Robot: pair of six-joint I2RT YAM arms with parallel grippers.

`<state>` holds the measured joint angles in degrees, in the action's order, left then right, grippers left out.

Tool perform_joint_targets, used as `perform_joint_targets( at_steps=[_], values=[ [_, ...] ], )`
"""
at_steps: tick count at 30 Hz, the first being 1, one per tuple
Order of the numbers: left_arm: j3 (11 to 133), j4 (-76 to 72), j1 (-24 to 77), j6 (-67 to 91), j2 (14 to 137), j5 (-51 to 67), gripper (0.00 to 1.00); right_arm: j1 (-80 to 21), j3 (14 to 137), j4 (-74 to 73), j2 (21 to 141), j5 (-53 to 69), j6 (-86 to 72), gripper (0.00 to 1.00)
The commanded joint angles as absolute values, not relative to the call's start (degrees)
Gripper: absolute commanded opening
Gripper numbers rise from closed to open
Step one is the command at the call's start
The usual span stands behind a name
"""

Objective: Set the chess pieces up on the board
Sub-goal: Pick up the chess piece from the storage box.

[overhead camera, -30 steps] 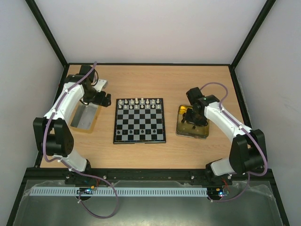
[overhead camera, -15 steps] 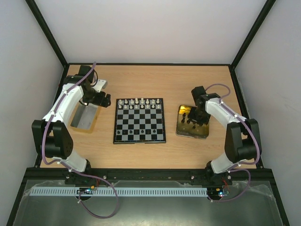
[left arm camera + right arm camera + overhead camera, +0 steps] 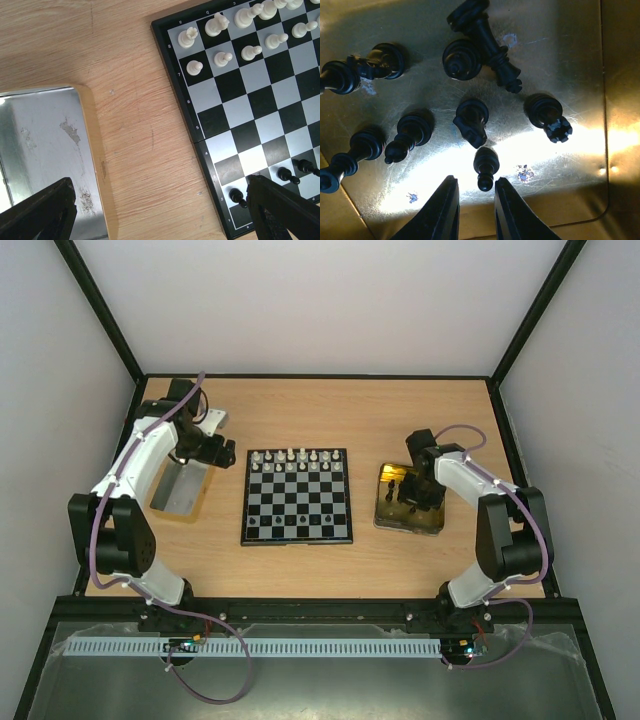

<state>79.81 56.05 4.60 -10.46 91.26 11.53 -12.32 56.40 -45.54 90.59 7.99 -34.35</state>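
Right wrist view: black chess pieces [image 3: 470, 120] lie scattered in the gold tray [image 3: 560, 60], one pawn [image 3: 486, 167] just at the tips of the right hand [image 3: 476, 187], whose fingers sit slightly apart, gripping nothing.
On the board [image 3: 300, 505], set on the wooden surface [image 3: 200, 550], white pieces [image 3: 297, 460] stand in the far two rows and black pawns across the second row from the near edge; the left hand [image 3: 159, 200], spread wide and empty, hangs between board and silver tray [image 3: 40, 130].
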Motion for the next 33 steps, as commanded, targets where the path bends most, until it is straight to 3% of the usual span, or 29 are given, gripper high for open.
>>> perform_joint_targets(
  at_steps=[1,23,33],
  values=[
    [80.94,57.07,4.79,-10.31,91.84,11.10,0.93,-11.83,55.07,-44.67,90.09,7.13,-33.41,0.19],
    [80.09,57.00,4.87,-10.29,91.32,10.71,0.93,-11.40,54.53,-42.23,92.90,7.31,-33.03,0.16],
    [79.72,56.83,4.84,-10.28,91.07,10.72,0.93,-11.43,54.75,-42.57,92.69,6.57,-32.96,0.04]
  ],
)
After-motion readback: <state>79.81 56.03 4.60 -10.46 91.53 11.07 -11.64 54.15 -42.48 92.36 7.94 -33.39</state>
